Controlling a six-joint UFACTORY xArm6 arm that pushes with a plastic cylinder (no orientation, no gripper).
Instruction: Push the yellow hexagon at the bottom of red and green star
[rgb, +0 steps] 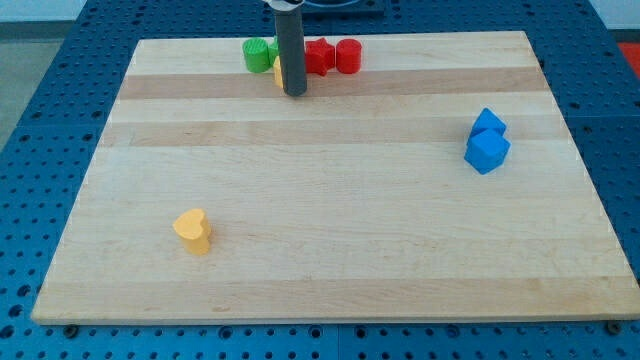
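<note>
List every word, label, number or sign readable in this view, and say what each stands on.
None: no text, number or sign can be read anywhere.
The wooden board, the green block, the red blocks, the two blue blocks and the yellow-orange block are plain.
My tip, just below the green and red blocks, is unmarked.

Looks like a lab or robotics test bench. Pale wooden counter (330, 250) laid on a blue metal base plate (60, 90) drilled with a regular grid of holes. Small coloured toy blocks scattered on top; dark rod (292, 50) hanging down over them.
</note>
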